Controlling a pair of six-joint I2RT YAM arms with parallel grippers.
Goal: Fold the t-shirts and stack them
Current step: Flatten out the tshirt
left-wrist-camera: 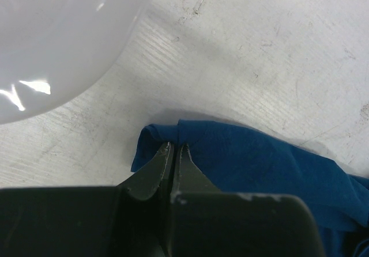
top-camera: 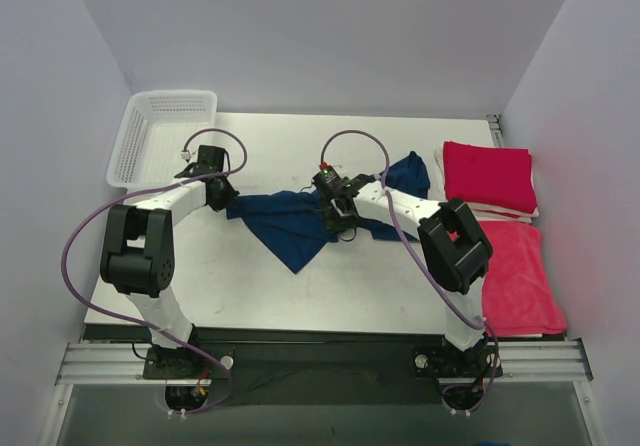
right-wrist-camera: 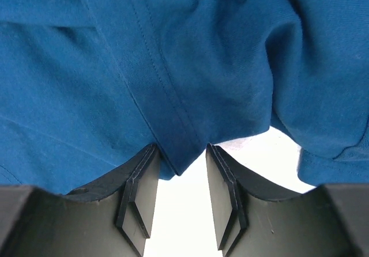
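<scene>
Jaws on the left are pressed tight together, clamped on a rolled edge of the navy t-shirt (left-wrist-camera: 259, 165). Those on the right stand apart, with a stitched fold of the same shirt hanging into the gap between them, not pinched.

From above, the left arm (top-camera: 150, 236) is bent sharply at its elbow near the left edge of the tabletop (top-camera: 300, 291). Its forearm runs away and to the right, and the wrist sits just beside the near corner of the white mesh basket (top-camera: 160, 136). The right arm (top-camera: 440, 231) mirrors it: elbow out to the right, forearm reaching left across the cloth to about the middle of the tabletop.

That navy t-shirt (top-camera: 290, 221) lies rumpled between the two wrists in the centre of the tabletop. One pointed flap trails toward the near edge, and another bunches up beyond the right forearm.

Off to the right, well apart from the left arm, a folded red t-shirt (top-camera: 488, 176) sits at the far corner. A second red t-shirt (top-camera: 520, 276) lies flat nearer the arm bases.

Only the left wrist view shows how small the pinched bit is, right at the shirt's end, with scuffed bare tabletop beyond. Only the right wrist view shows the seam (right-wrist-camera: 150, 67) running down the cloth and the pale tabletop showing below the fold. The overhead view hides both sets of fingertips behind the wrists.
</scene>
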